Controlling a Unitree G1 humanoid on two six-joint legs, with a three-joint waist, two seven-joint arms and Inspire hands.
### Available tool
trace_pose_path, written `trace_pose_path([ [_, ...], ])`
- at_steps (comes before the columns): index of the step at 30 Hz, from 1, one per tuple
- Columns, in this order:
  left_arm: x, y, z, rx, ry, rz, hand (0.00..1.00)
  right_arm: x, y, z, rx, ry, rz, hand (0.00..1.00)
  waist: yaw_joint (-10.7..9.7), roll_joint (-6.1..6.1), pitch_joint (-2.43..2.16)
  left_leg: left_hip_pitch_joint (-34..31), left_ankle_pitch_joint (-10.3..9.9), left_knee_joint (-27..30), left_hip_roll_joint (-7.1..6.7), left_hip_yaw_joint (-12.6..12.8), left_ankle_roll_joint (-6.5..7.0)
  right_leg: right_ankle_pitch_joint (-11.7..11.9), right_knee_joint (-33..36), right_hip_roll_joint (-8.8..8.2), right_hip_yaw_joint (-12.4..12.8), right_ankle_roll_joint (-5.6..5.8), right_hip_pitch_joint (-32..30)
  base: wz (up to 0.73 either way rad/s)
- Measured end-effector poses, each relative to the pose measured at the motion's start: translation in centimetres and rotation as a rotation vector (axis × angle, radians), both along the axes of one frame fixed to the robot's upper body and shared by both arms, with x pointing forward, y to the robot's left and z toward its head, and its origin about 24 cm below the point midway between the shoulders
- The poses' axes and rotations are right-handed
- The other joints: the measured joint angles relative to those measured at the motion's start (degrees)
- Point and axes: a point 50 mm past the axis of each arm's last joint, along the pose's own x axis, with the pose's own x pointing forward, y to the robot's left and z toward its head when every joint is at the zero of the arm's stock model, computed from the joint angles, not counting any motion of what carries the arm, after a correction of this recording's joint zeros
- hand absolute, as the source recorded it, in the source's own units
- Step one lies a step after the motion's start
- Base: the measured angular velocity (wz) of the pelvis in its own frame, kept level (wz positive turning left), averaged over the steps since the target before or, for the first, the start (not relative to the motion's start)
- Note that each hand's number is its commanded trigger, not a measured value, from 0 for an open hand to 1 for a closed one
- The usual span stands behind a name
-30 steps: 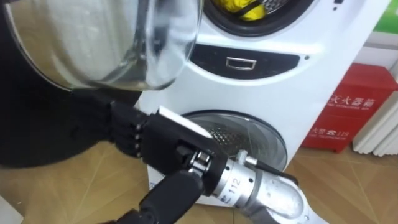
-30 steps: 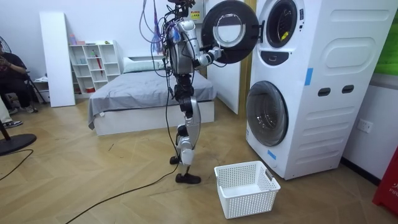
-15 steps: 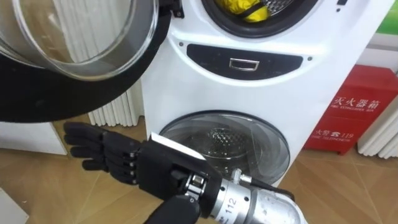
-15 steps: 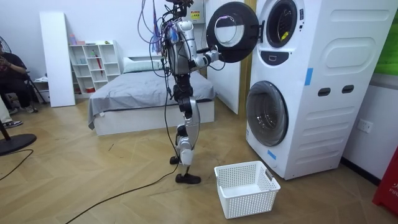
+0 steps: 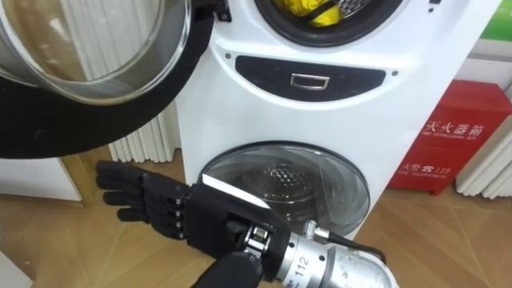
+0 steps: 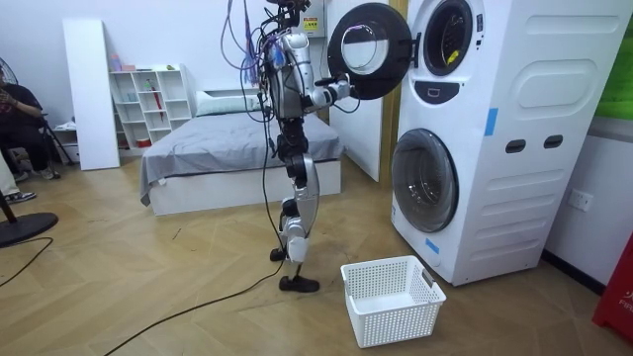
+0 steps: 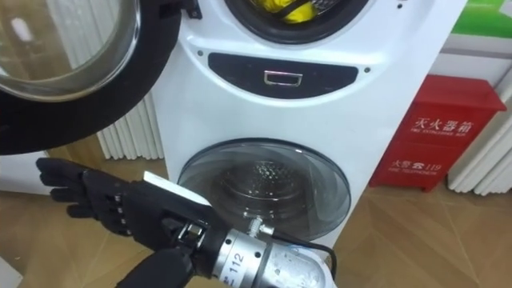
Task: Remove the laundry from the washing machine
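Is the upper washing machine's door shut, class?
No, the upper door stands swung wide open in the room view, leaving the yellow clothes exposed.

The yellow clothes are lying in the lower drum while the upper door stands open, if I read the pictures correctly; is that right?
Not quite. The yellow clothes lie in the upper drum, not the lower one, as the left eye view shows. The lower door is shut. The rest holds: the upper door stands open.
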Motion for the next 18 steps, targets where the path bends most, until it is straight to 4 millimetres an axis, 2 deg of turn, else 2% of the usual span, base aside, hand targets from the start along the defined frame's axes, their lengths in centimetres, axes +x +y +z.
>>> trace_pose_path([
  [3,0.2,0.0,0.0,-0.004,-0.006,-0.006,0.00,-0.1,-0.2,-0.3,-0.011,0.010,-0.012,0.00,0.00,0.32,-0.12,0.12,0.01,-0.01,0.00,0.00,0.01,0.00,0.00,-0.03,0.03,0.00,0.08,0.00],
  [10,0.0,-0.3,-0.1,-0.008,-0.008,-0.007,0.00,0.3,-1.2,-1.1,-0.099,-0.020,-0.127,0.00,-0.31,0.89,0.04,0.71,0.01,0.23,-0.05,-0.02,0.02,0.00,0.00,-0.11,-0.11,0.01,0.84,0.00],
  [13,-0.7,-0.2,-0.1,0.006,-0.005,0.039,0.00,1.3,-3.4,-1.3,-0.154,-0.042,-0.287,0.00,-1.95,0.77,-0.04,0.46,0.02,0.29,-0.18,-0.12,0.04,0.03,0.03,-0.27,-0.24,0.11,0.87,0.04],
  [14,-1.2,0.0,-0.1,0.014,0.000,0.059,0.00,1.9,-4.5,-1.1,-0.169,-0.059,-0.368,0.00,-3.19,0.51,-0.20,0.25,0.02,0.29,-0.20,-0.13,0.04,0.02,-0.07,-0.29,-0.24,0.17,0.84,0.00],
  [18,-2.6,0.2,-0.2,0.022,0.018,0.108,0.00,3.6,-8.5,0.0,-0.229,-0.137,-0.668,0.00,-5.02,-0.11,-0.72,0.94,0.03,0.44,-0.25,-0.02,0.06,0.00,-0.01,-0.25,-0.05,0.21,1.21,-0.02],
])
